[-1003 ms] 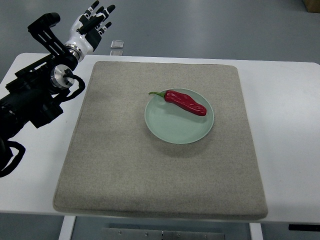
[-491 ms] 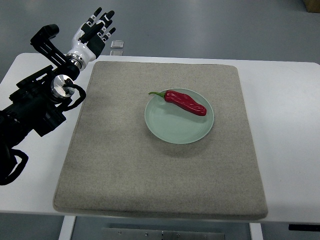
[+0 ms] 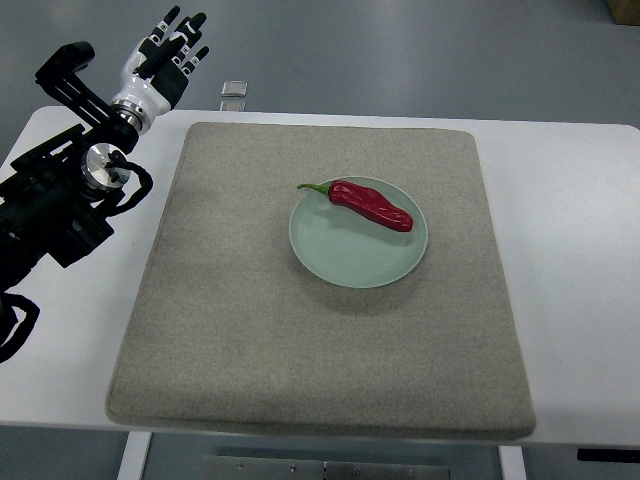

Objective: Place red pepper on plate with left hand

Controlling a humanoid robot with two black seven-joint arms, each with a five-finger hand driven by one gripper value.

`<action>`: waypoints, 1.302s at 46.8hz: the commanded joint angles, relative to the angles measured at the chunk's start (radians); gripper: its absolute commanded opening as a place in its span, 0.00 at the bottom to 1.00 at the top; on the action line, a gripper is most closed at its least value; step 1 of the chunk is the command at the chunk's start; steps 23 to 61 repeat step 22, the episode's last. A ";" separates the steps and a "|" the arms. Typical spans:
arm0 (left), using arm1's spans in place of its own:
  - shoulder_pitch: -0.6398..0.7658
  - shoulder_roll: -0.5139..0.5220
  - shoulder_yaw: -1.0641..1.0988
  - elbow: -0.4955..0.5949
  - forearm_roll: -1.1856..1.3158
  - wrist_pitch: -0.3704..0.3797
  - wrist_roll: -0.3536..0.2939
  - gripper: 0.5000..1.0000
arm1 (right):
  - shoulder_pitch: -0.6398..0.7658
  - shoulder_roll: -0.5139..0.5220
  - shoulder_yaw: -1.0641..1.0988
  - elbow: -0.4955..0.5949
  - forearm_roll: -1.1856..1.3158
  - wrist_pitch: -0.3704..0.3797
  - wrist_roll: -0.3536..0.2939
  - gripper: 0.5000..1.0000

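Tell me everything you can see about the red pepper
The red pepper is a long, glossy, slightly wrinkled chili with a thin, curved green stem at its left end. It lies flat on the pale green plate, across the plate's far half, running diagonally with its blunt tip toward the right rim and its stem reaching past the left rim. Only the plate touches it.

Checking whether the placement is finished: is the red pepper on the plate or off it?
On it: the red pepper lies across the plate, left hand empty.
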 commanded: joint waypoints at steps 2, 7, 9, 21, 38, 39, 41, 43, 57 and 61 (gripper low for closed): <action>-0.004 0.001 0.000 0.000 0.000 0.000 0.001 1.00 | 0.000 0.000 0.000 0.000 0.000 0.000 0.000 0.86; -0.008 0.001 0.000 0.000 0.000 0.000 0.001 1.00 | 0.000 0.000 0.000 0.009 -0.003 0.005 0.000 0.86; -0.008 0.001 0.000 0.000 0.000 0.000 -0.001 1.00 | 0.000 0.000 0.002 0.031 -0.003 0.003 0.000 0.86; -0.008 -0.002 0.000 0.000 0.000 0.000 -0.001 1.00 | 0.000 0.000 0.006 0.078 0.002 0.003 0.000 0.86; -0.008 -0.002 0.000 0.000 0.000 0.000 0.001 1.00 | 0.000 0.000 0.006 0.078 0.002 0.003 0.005 0.86; -0.008 -0.002 0.000 0.000 0.000 0.000 0.001 1.00 | 0.000 0.000 0.006 0.078 0.002 0.003 0.005 0.86; -0.008 -0.002 0.000 0.000 0.000 0.000 0.001 1.00 | 0.000 0.000 0.006 0.078 0.002 0.003 0.005 0.86; -0.008 -0.002 0.000 0.000 0.000 0.000 0.001 1.00 | 0.000 0.000 0.006 0.078 0.002 0.003 0.005 0.86; -0.008 -0.002 0.000 0.000 0.000 0.000 0.001 1.00 | 0.000 0.000 0.006 0.078 0.002 0.003 0.005 0.86; -0.008 -0.002 0.000 0.000 0.000 0.000 0.001 1.00 | 0.000 0.000 0.006 0.078 0.002 0.003 0.005 0.86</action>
